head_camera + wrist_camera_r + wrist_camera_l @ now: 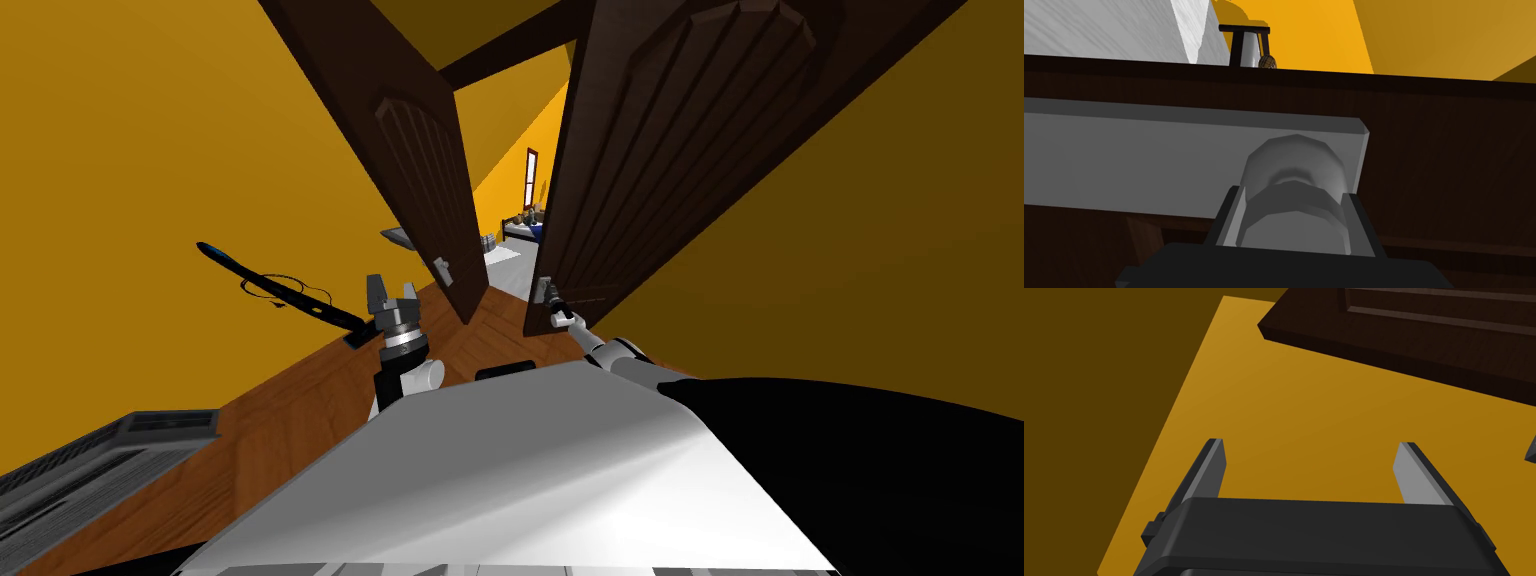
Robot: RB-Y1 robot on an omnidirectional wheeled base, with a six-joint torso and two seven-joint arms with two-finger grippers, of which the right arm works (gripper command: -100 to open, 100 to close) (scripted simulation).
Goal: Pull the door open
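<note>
A pair of dark brown panelled doors stands ahead in a yellow wall. The right door [660,150] is ajar, and a gap between the leaves shows a room beyond. My right gripper [556,310] is at that door's edge, shut on its grey round knob [1294,200], which sits on a grey plate [1124,160]. The fingers [1230,215] press the knob's two sides. The left door [420,170] carries a small grey handle [441,267]. My left gripper [392,292] is raised in front of the left door, open, with nothing between its fingers [1414,475].
A black and blue rod-like object with a thin cord [280,290] stands upright by the left wall. A grey slatted unit [90,460] sits at the near left. Beyond the gap are a white floor, a bed and a window [530,175].
</note>
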